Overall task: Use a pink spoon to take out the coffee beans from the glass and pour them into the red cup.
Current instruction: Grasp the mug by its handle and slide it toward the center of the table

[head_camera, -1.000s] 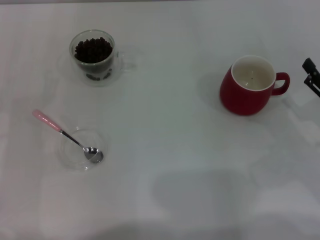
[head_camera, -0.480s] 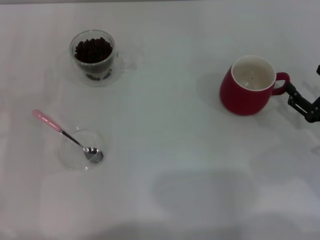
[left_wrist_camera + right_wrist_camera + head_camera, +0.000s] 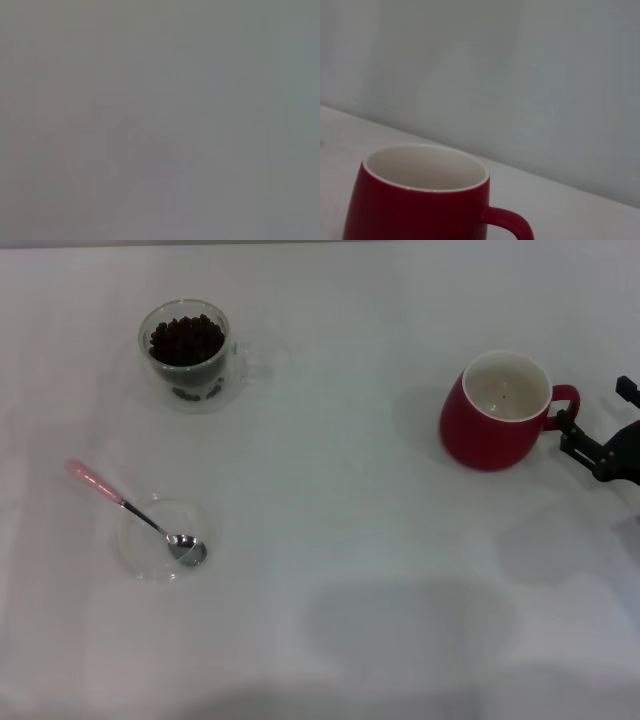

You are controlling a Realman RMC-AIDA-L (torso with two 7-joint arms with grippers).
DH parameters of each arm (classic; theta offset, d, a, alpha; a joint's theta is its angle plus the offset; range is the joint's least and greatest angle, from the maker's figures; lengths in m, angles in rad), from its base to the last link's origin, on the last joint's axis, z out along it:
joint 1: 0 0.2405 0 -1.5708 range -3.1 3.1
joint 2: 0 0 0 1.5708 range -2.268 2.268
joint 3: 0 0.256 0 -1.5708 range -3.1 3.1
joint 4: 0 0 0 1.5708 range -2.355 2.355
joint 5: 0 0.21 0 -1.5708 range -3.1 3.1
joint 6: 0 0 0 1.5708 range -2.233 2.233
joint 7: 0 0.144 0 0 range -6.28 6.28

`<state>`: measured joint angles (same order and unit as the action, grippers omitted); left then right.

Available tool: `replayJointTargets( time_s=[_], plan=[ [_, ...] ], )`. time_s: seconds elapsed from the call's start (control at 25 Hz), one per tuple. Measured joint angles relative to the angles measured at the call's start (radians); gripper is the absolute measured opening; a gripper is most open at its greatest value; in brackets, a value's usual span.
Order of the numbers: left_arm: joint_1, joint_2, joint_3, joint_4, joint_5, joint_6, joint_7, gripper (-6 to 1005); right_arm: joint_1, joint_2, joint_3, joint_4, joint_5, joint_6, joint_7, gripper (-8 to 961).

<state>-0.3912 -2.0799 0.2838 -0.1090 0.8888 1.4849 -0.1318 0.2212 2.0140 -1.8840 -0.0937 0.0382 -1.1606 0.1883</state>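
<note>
- The right gripper (image 3: 590, 435) hangs at the table's right edge, just beside the loop handle of the red cup (image 3: 497, 411), a pot-bellied dark red ceramic mug with a cream-white inside. Its dark fingers appear parted and hold nothing. Judged purpose: to take the handle and steady the mug for the pour.
- The right wrist view shows the red cup (image 3: 422, 200) close up, upright, its rim level and its handle turned toward the camera's side.
- The left gripper is not in view; the left wrist view shows only a flat grey field.
- The pink spoon (image 3: 135, 511), a small teaspoon with a shiny metal bowl and a pale pink handle, lies untouched. Its bowl rests inside a shallow clear round dish (image 3: 135, 550) at front left, and the handle sticks out over the rim, free for a grasp.
- The coffee beans (image 3: 186, 339), dark and nearly black, fill the upper part of the glass (image 3: 190, 355), a clear double-walled mug at back left, well apart from the red cup.
- Judged progress: no scooping begun; the red cup's inside looks almost bare.
</note>
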Motion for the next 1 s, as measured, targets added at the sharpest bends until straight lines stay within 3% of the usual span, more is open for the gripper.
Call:
replayJointTargets(
  time_s=[0.36,0.68,0.88,1.0],
  plan=[
    [0.001,0.000,0.000,0.000,0.002,0.000,0.000,884,0.003,0.000,-0.001,-0.024,0.000,0.025,-0.021,867],
    [0.005,0.000,0.000,0.000,0.003,0.000,0.000,883,0.005,0.000,-0.010,-0.025,-0.003,0.026,-0.024,746],
    [0.002,0.000,0.000,0.000,0.006,0.000,0.000,883,0.007,0.000,-0.030,-0.034,-0.004,0.028,-0.024,515],
    [0.001,0.000,0.000,0.000,0.007,0.000,0.000,883,0.008,0.000,-0.038,-0.040,-0.005,0.037,-0.024,434]
  ],
)
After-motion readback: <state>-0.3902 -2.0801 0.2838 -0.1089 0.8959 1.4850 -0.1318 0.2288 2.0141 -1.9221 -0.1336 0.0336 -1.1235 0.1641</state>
